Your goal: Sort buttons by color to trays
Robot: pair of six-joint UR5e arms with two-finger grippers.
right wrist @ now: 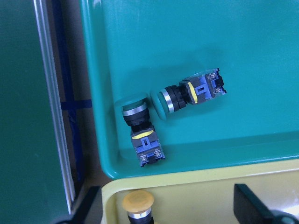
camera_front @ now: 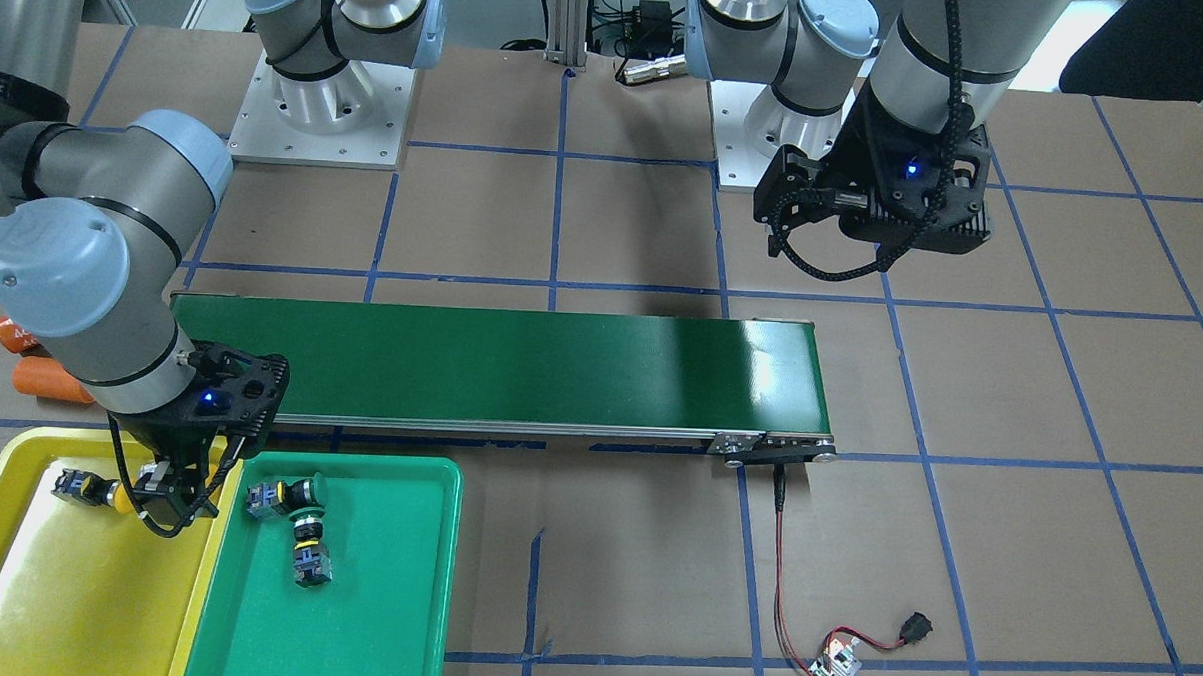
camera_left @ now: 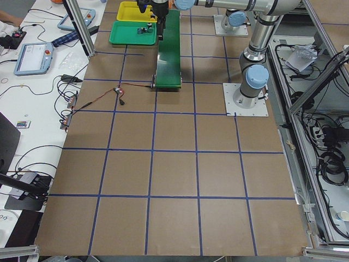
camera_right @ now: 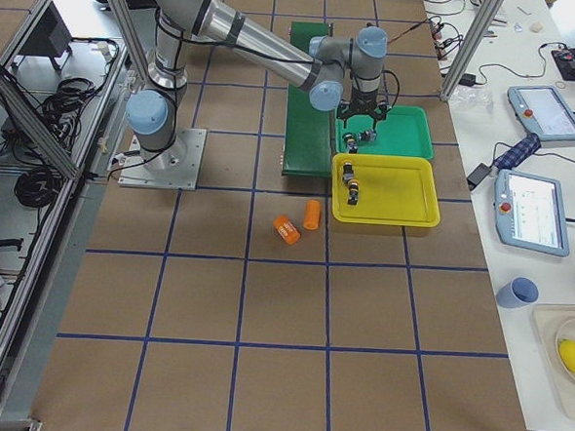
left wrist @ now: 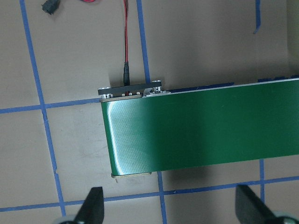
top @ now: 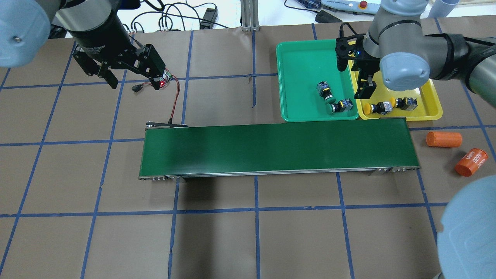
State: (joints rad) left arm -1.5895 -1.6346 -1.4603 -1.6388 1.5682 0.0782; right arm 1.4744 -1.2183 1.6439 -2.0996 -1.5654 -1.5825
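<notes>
The right gripper [top: 365,91] hung low over the seam where the yellow tray [camera_front: 32,598] met the green tray [top: 302,69], and that closeness was the main risk. One yellow button [top: 381,107] lay on its side just beside the fingertips, its cap toward the shared wall. A careless descent or sideways sweep could have clipped it, rolled it on its round cap, or nudged it over the low rim into the wrong tray. The cable loop on the wrist also looked able to snag a button.

By my reading the sort looked complete: the second yellow button [top: 405,103] lay in the same tray and both green buttons [top: 324,90] [top: 341,105] lay in the green one, caps nearly touching.

The right gripper was spread wide and carried nothing; I could not tell whether a finger brushed the near button. The left gripper [top: 131,79] was likewise spread and empty – it hovered above the tabletop off the end of the conveyor belt [top: 271,149], well apart from the trays.
</notes>
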